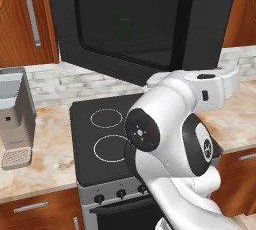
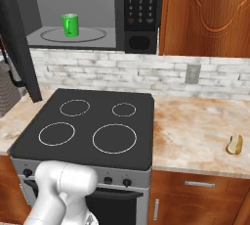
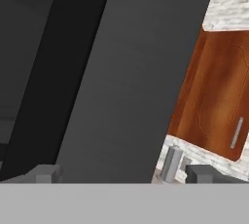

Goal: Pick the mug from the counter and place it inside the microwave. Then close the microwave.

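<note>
The green mug (image 2: 70,25) stands upright on the round glass turntable (image 2: 93,35) inside the black microwave (image 2: 141,13). It also shows dimly through the dark window, the mug (image 1: 124,27) appearing as a faint green shape. The microwave door (image 2: 17,38) hangs open, swung out to the left. In the hand view my gripper (image 3: 124,174) is open, its fingertips (image 3: 46,173) wide apart and close up against the door's dark outer face (image 3: 121,72), holding nothing. The beige counter (image 2: 195,126) lies below.
A black stovetop (image 2: 88,126) with white ring burners sits under the microwave. A grey coffee machine (image 1: 15,119) stands on the counter at the left. A small brown-and-yellow food item (image 2: 235,145) lies at the right. Wooden wall cabinets (image 2: 210,13) flank the microwave.
</note>
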You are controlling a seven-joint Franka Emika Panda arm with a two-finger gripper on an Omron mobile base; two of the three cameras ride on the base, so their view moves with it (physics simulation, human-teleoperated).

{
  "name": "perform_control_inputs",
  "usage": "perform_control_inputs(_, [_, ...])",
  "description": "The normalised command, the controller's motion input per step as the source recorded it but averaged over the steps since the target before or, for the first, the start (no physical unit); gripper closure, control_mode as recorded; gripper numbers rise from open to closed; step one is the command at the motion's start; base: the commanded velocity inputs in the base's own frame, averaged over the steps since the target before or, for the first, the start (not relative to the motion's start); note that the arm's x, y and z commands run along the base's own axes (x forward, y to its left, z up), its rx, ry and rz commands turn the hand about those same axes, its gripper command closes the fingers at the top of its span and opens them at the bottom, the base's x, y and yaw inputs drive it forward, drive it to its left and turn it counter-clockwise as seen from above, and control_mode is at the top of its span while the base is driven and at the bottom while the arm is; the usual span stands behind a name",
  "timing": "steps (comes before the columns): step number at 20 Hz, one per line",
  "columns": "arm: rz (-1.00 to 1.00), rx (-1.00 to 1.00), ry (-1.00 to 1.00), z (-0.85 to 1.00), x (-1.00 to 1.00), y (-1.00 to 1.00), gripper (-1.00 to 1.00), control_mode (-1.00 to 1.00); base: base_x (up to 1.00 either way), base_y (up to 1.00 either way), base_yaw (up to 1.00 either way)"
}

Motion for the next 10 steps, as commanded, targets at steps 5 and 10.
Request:
perform_control_inputs(5, [0.09,0.0,0.01,0.06,0.26,-0.32,-1.0,-1.0,0.0,0.0,0.0])
perform_control_inputs(10, [0.09,0.0,0.02,0.05,0.27,-0.29,-1.0,-1.0,0.0,0.0,0.0])
